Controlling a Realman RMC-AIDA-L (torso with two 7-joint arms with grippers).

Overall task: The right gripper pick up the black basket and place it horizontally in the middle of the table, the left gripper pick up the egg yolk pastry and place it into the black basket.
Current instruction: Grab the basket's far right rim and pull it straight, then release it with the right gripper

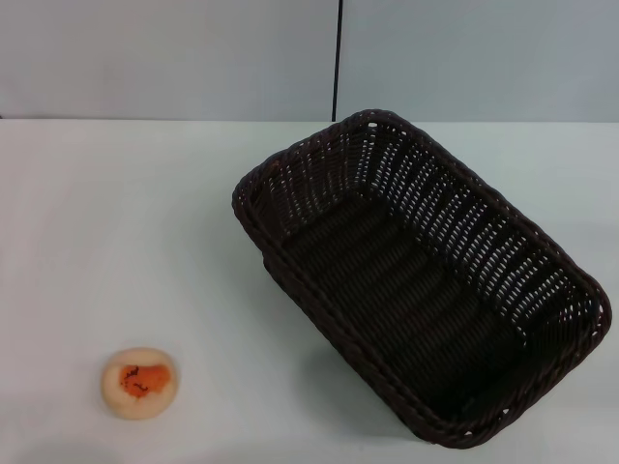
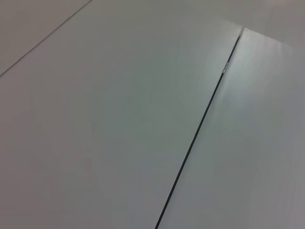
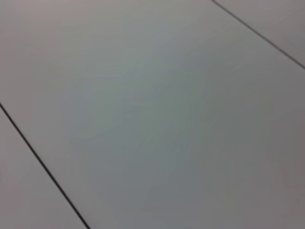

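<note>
Black basket [image 1: 421, 280] sits skewed, right of frame on table [image 1: 116, 222]. Egg yolk pastry [image 1: 139, 382] lower left, outside basket. You see neither gripper; finger state unknown. Both steps pending.

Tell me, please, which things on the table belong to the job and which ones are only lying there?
Belong to the job:
- black basket, lying at a slant on the right side of the table
- egg yolk pastry, near the front left, apart from the basket

Only lying there:
- nothing else shows; neither gripper is in view
</note>
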